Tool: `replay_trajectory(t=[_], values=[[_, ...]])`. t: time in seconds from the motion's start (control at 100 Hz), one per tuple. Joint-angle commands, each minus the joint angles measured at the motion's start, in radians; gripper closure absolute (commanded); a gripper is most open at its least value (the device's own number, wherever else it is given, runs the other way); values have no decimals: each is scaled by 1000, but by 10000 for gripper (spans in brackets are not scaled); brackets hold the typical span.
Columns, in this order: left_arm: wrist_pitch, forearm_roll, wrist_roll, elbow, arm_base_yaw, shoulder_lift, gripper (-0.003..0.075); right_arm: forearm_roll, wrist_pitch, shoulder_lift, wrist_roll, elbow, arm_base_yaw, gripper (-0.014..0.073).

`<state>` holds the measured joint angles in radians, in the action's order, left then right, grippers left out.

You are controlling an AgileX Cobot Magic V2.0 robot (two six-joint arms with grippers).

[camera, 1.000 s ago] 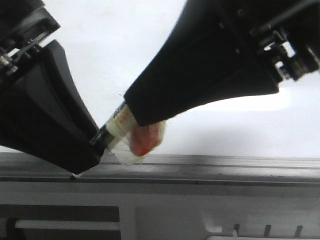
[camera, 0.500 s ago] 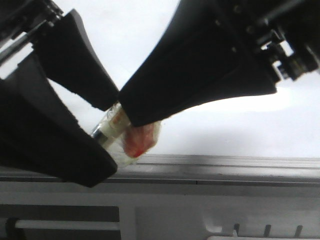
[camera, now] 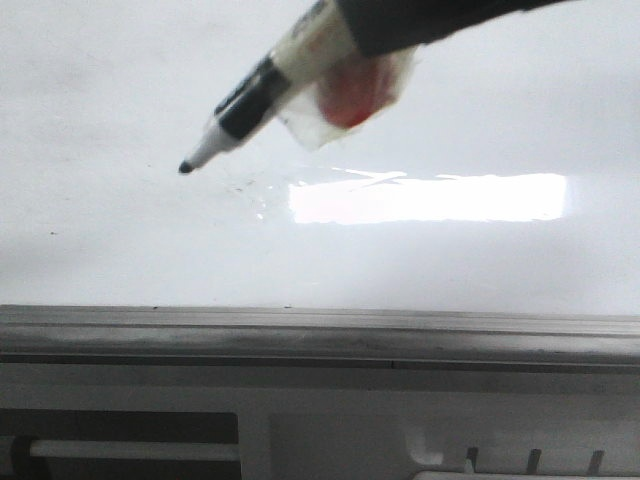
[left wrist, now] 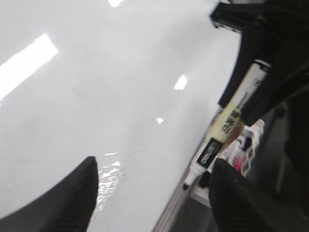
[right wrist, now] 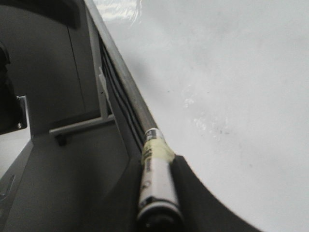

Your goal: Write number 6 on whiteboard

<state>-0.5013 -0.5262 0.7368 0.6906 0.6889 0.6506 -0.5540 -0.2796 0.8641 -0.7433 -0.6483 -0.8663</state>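
We see no stroke of the number 6 on the large glossy white whiteboard (camera: 120, 80): only tiny dark specks and a smeary wet-looking patch beside the bright rectangular glare (camera: 430, 198). We judge the task barely begun; the whole digit is left to draw.

The whiteboard fills the front view from 9 to 3 o'clock, flat and shiny, edged along 6 o'clock by a dull grey metal frame (camera: 320, 335).

The right gripper (camera: 345, 35) enters at 1 o'clock in the front view, matte black, its jaws clamped on the slim white-and-black cylindrical marker (camera: 265, 85), uncapped, dark tip pointing toward 8 o'clock, near the board; contact we cannot tell. A crumpled clear plastic wrap with a red patch (camera: 345, 100) clings to the barrel. Yellowish tape rings it in the right wrist view.

The left gripper (left wrist: 154, 193) shows two black, rough-textured fingers (left wrist: 77, 198) standing wide apart, holding nothing, above the board.
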Motion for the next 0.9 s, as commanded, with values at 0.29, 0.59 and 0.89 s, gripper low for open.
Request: replay_trajectory(t=[0.29, 0.59, 0.89], values=[[119, -137, -125, -229, -198, -356, 710, 222, 377, -218, -119, 190, 14, 646], [134, -185, -125, -251, -200, -361, 739, -27, 460, -196, -120, 151, 34, 647], [171, -198, -125, -251, -200, -361, 739, -121, 515, -47, -125, 142, 147, 647]])
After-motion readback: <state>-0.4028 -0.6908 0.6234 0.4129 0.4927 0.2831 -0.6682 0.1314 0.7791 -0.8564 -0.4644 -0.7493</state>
